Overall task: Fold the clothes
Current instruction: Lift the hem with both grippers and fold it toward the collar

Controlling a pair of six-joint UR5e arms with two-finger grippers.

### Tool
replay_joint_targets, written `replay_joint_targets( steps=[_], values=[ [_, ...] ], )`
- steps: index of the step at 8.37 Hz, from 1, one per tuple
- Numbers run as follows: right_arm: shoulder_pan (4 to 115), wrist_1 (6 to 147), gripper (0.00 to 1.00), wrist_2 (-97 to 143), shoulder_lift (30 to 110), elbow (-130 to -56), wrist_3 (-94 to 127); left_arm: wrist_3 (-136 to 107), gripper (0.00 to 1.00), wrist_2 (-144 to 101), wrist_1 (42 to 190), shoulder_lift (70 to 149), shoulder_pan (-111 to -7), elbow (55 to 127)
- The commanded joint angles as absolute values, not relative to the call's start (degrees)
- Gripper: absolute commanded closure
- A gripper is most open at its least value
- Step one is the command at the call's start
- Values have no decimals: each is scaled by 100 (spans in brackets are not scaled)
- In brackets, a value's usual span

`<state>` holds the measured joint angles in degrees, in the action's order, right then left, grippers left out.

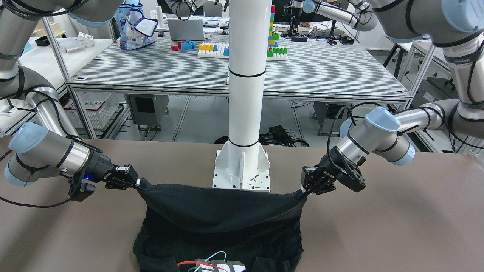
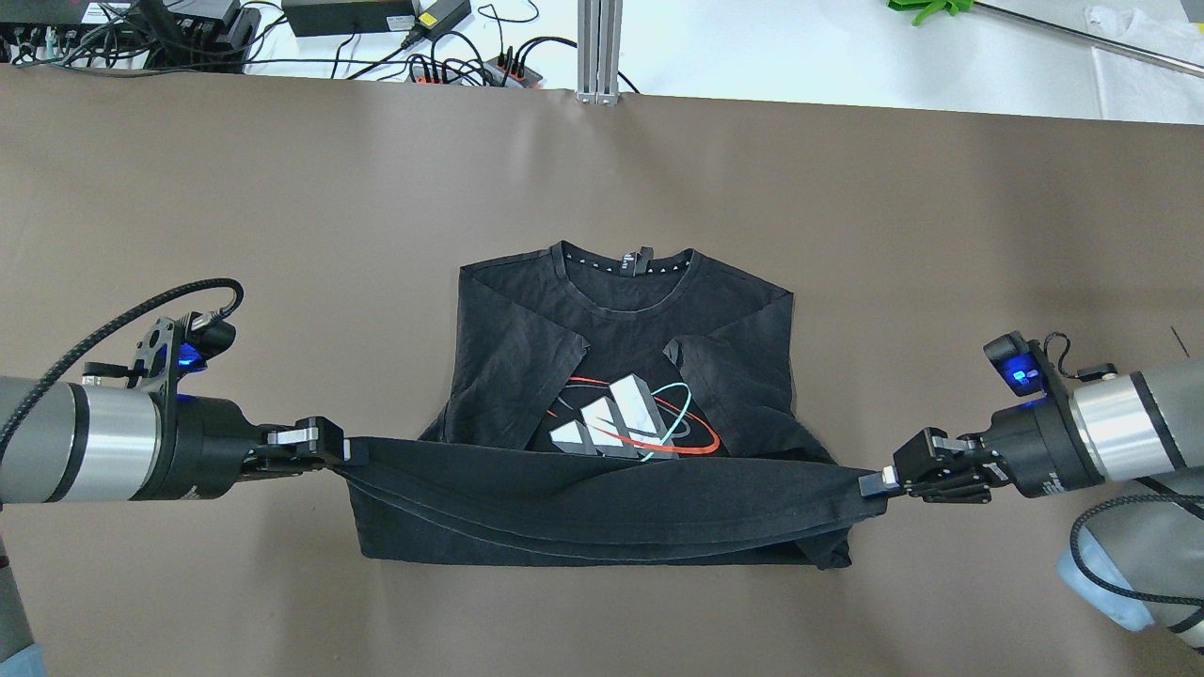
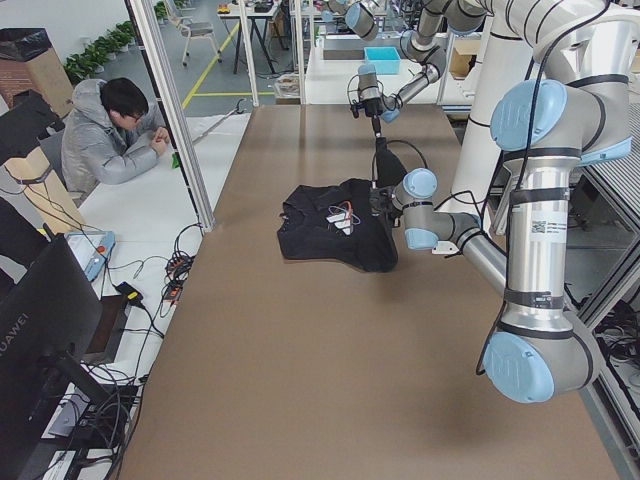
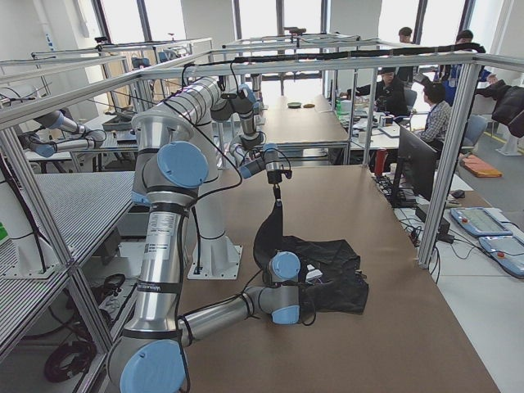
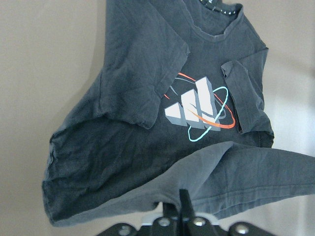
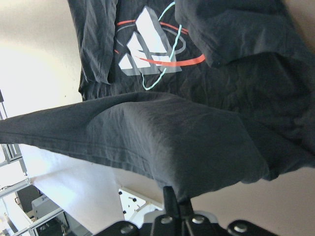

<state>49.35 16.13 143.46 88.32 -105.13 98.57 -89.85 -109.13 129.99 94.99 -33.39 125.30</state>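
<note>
Two corners of the black shirt (image 2: 508, 348) are pinched, one by the left gripper (image 2: 353, 451) and one by the right gripper (image 2: 870, 482), and both are squeezed shut on the cloth. The shirt is laid in the middle of the table (image 2: 188, 235), front side up. Its collar (image 2: 625, 273) is at the far side from the robot, and its two sleeves are tucked in on either side of the picture on the chest (image 2: 630, 414). The bottom hem (image 2: 602, 489), on the near side, is lifted off the table and stretched between the two grippers, with a little sag in the middle. It looks like the bottom half is to be carried over to the collar, so that the shirt is folded in half. To do this well, the two grippers should be moved together, at the same speed and the same height, so the hem is not twisted. The hem should be held tight enough to be straight, but not pulled so hard that the cloth is yanked out or the rest of the shirt is dragged along the table. The tucked sleeves should not be pushed out of place. The hem should be set down right at the collar, corners lined up with the shoulders, and only then should the cloth be let go.
</note>
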Motion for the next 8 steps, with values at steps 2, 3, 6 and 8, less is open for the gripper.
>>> replay_joint_targets(
  steps=[2,3,6,8],
  values=[
    [5132,1731,100,13853,8464,-9739,9248,-9009,100,-10541,13069,9920,-3428,11605],
    [5272,1810,100,13852,8446,-9738,9220,-9017,100,-10416,13069,10175,-3428,11323],
    [5545,2081,100,13834,8201,-9738,9220,-9035,100,-10310,13061,10354,-3585,11232],
    [5546,2809,100,13476,7833,-9738,9211,-9026,100,-10362,13034,10336,-3919,11268]
  ],
)
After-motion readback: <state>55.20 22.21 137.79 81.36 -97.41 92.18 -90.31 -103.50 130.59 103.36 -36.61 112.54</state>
